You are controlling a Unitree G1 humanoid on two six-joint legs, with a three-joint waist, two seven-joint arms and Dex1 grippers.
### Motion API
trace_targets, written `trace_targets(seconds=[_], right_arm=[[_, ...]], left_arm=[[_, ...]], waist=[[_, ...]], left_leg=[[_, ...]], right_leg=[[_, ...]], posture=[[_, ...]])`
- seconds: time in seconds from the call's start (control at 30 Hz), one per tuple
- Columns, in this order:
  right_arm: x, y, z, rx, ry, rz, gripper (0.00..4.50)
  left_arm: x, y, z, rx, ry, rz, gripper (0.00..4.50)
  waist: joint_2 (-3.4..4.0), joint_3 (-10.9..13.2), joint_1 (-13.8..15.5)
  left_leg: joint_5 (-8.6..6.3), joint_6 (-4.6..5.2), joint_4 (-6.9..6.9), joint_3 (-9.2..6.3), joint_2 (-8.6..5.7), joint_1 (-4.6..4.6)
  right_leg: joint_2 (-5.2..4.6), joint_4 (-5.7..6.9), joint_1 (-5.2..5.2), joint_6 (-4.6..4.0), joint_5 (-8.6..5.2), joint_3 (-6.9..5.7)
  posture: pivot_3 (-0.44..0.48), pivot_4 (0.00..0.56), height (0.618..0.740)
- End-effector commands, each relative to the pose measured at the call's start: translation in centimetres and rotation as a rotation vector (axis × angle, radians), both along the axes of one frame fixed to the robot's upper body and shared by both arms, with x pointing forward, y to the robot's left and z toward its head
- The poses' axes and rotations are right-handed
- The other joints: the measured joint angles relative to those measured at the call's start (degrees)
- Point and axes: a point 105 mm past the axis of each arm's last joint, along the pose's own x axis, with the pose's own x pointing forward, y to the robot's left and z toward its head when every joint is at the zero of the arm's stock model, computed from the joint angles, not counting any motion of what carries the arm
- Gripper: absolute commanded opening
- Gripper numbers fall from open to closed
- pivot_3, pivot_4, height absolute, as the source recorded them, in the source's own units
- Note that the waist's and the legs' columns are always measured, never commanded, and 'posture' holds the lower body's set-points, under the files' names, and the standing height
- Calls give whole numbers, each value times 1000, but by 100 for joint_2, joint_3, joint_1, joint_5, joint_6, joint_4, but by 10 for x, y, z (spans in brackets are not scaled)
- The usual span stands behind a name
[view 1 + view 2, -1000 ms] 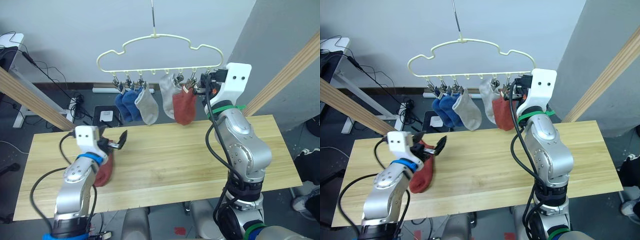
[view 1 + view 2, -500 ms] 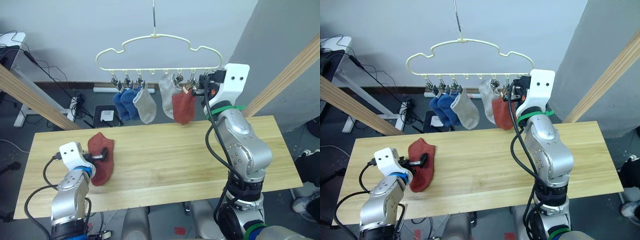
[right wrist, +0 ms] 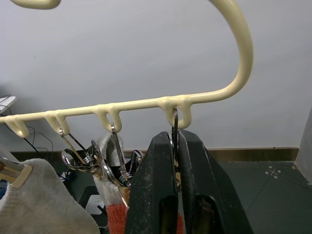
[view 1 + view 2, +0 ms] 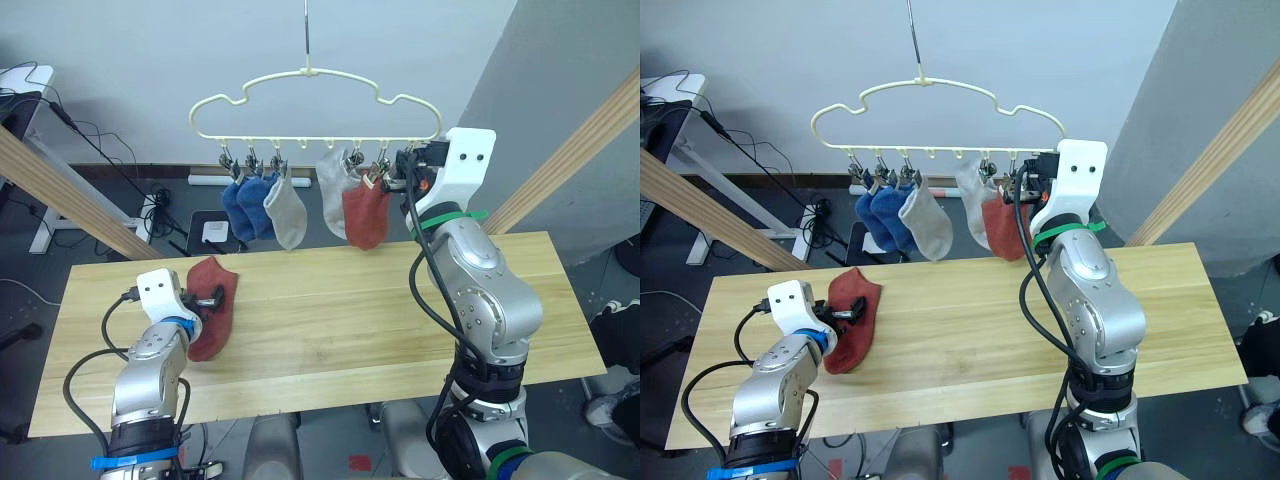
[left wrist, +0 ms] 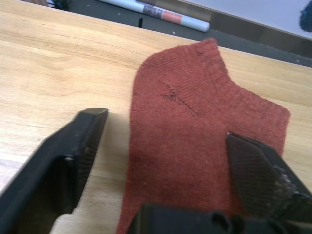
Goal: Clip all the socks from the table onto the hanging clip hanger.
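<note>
One rust-red sock (image 4: 215, 310) lies flat on the left part of the table (image 4: 350, 310). My left gripper (image 4: 207, 300) is open and low over it; in the left wrist view one finger is left of the sock (image 5: 195, 141) and the other is on it. The clip hanger (image 4: 310, 75) hangs above the table's far edge and carries two blue socks (image 4: 240, 200), two light grey socks (image 4: 288, 215) and a rust-red sock (image 4: 365, 215). My right gripper (image 4: 405, 172) is raised at the hanger's right end, shut on the last silver clip (image 3: 174, 122).
Round wooden poles slant across the far left (image 4: 70, 200) and the far right (image 4: 570, 160). Behind the table, cables and a small white box (image 4: 210, 230) lie on the dark floor. The table's middle and right are bare wood.
My left gripper has come down from above the table and moved in onto the red sock, still open. The right gripper has stayed at the hanger's end clip.
</note>
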Motion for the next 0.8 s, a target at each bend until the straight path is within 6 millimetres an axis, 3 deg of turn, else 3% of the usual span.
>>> trace_targets(seconds=[0.03,0.3,0.37,0.4,0.57,0.8], right_arm=[[-7,5,14,17,-61,32,0],[-7,5,17,-3,-79,30,0],[-8,5,17,-5,-80,30,0],[-8,5,17,-4,-81,29,0],[-7,1,18,2,-81,11,0],[-7,-3,22,14,-88,-2,0]], left_arm=[[-11,4,-20,-7,85,14,2780],[-16,8,-25,-25,96,33,453],[-12,-6,-19,-28,59,-63,14],[-10,-13,-15,-22,39,-113,14],[-2,-105,36,128,-219,-760,14],[-3,-191,88,86,-430,-1220,14]], waist=[[0,0,-1],[0,0,-17],[0,0,-18],[0,0,-17],[0,1,34],[1,1,3]], left_leg=[[0,0,0,0,0,0],[0,0,-1,2,1,3],[0,0,-2,4,1,3],[0,0,-2,4,1,3],[0,-1,-7,6,0,-2],[0,0,-8,11,2,-5]], right_leg=[[0,0,0,0,0,0],[2,0,0,0,0,3],[1,-1,0,0,0,4],[1,-1,0,0,0,5],[-1,-6,-4,0,0,2],[3,-12,-6,0,0,7]], posture=[[-146,327,740],[-146,327,740],[-146,327,740],[-146,327,740],[-151,331,740],[-172,330,740]])
